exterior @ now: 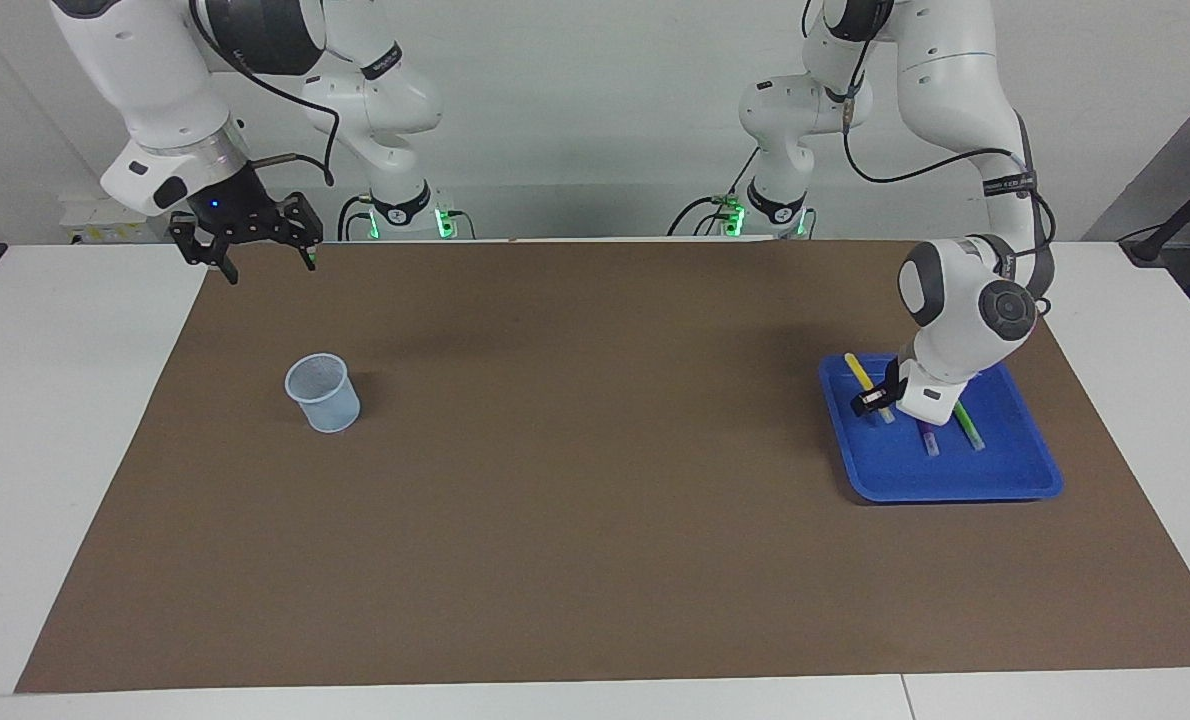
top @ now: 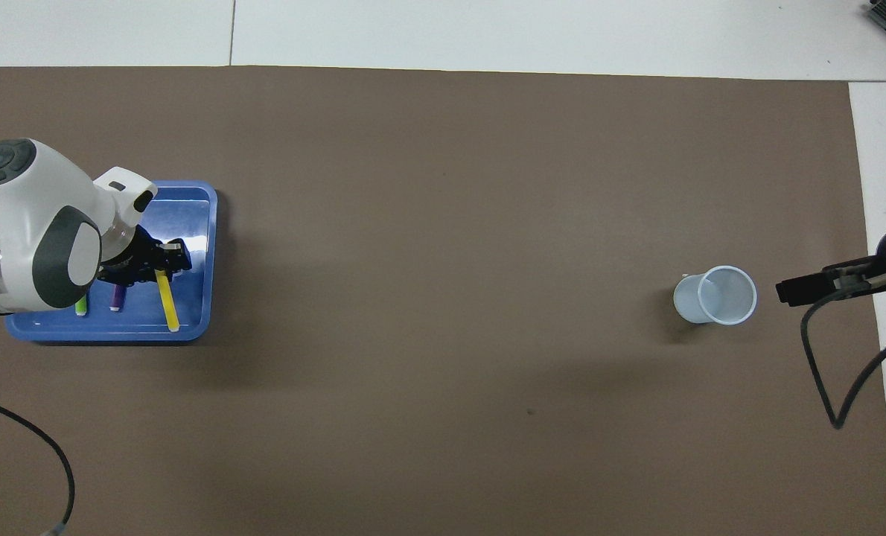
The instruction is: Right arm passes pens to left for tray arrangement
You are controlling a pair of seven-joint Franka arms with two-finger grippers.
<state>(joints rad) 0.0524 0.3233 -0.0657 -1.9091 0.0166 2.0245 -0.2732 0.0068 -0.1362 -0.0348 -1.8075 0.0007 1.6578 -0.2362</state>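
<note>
The blue tray (exterior: 955, 472) sits at the left arm's end of the table. My left gripper (exterior: 876, 399) is low over it, shut on the yellow pen (exterior: 860, 371), which tilts with its pale end down by the tray floor. A purple pen (exterior: 927, 437) and a green pen (exterior: 968, 428) lie side by side in the tray, partly hidden by the left wrist. In the overhead view the yellow pen (top: 166, 301) lies within the tray (top: 190, 216), held by the left gripper (top: 163, 262). My right gripper (exterior: 253, 247), blue light on, waits open above the mat's edge at its own end.
A small pale mesh cup (exterior: 323, 393) stands upright on the brown mat (exterior: 575, 470) toward the right arm's end; it is also in the overhead view (top: 715, 295). A black cable (top: 823, 372) loops over the mat near that end.
</note>
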